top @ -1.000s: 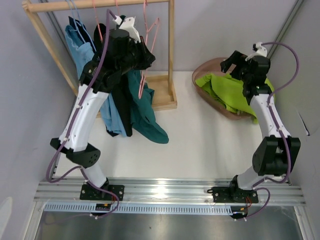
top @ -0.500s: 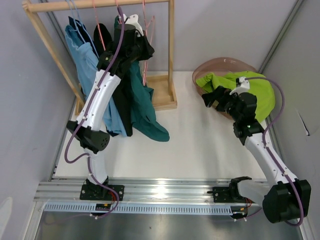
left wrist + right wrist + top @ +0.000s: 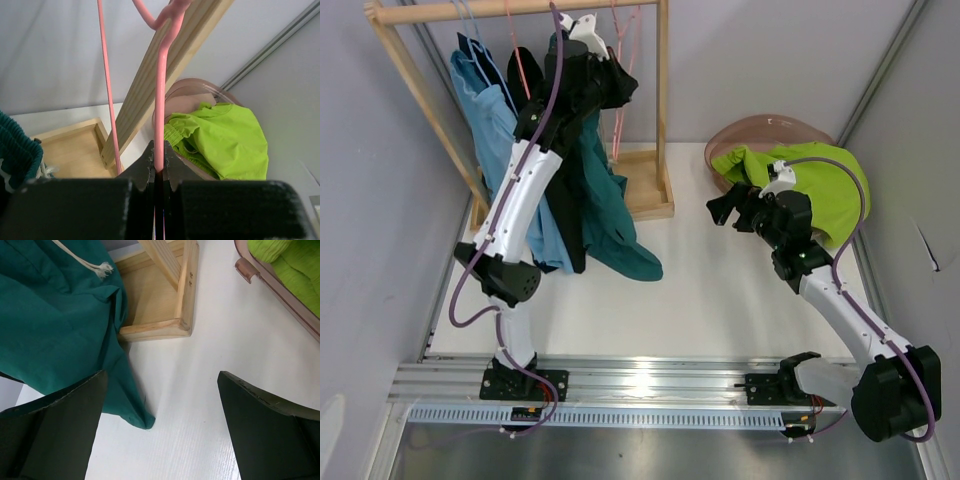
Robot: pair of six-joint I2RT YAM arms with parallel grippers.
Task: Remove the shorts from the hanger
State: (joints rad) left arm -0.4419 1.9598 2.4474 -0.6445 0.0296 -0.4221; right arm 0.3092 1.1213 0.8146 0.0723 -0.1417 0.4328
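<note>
The light blue shorts [image 3: 485, 105] hang farthest left on the wooden rack [image 3: 663, 100], which stands at the back left of the white counter [image 3: 720, 290]. Just to their right hang the black shorts [image 3: 570, 215], a narrow dark strip. Next to those are the teal shorts [image 3: 610, 215], whose lower corner trails onto the counter in front of the rack's base. The right wrist view shows a white drawstring [image 3: 85, 262] lying against the teal cloth.

The left arm reaches up high among these garments, close under the top rail. Its left tool [image 3: 159, 167] is closed tight on the wire of a pink hanger [image 3: 160, 100], pinched between the two black fingers. A second pink wire runs just to the left of it.

Farther right, past the rack's upright post, the right tool [image 3: 725, 208] hovers over bare counter between the rack's base and the basket [image 3: 760, 125]. Its fingers are spread wide with nothing between them.

At the far right, the lime green shorts [image 3: 810, 180] lie bunched in the brownish basket, spilling over its near rim, well apart from the rack.
</note>
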